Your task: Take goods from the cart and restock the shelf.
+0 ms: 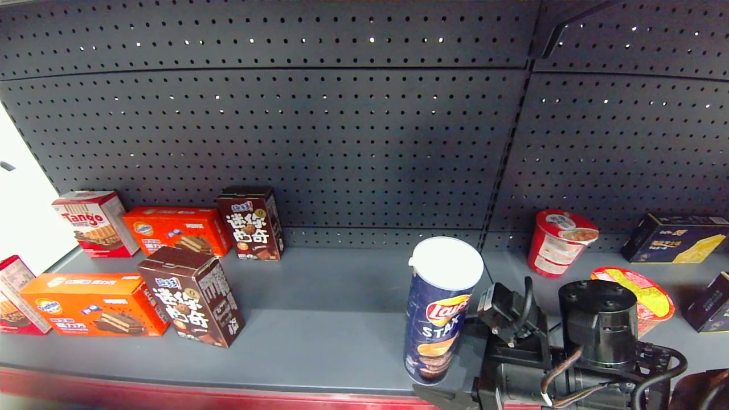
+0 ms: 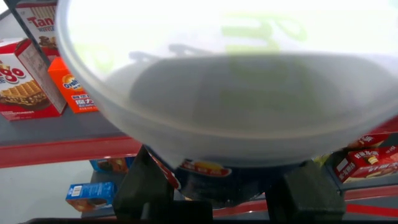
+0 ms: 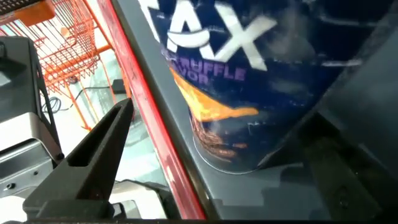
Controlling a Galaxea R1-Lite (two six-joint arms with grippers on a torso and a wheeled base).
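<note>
Right end effector (image 3: 217, 149) spread wide around chips can (image 1: 438, 307), which stands upright at the front edge of the shelf (image 1: 319, 324): I judge it placed. Left end effector (image 2: 225, 193) clamps second can (image 2: 236, 81), presumably for the next slot.

The right arm (image 1: 592, 341) lies low on the right with its wrist level. The right pincer (image 3: 217, 155) stands with its fingers (image 3: 93, 155) spread wide apart. The left pincer (image 2: 221, 196) is clamped on a crisp tube (image 2: 236, 93), one dark finger pressed against each side.
</note>
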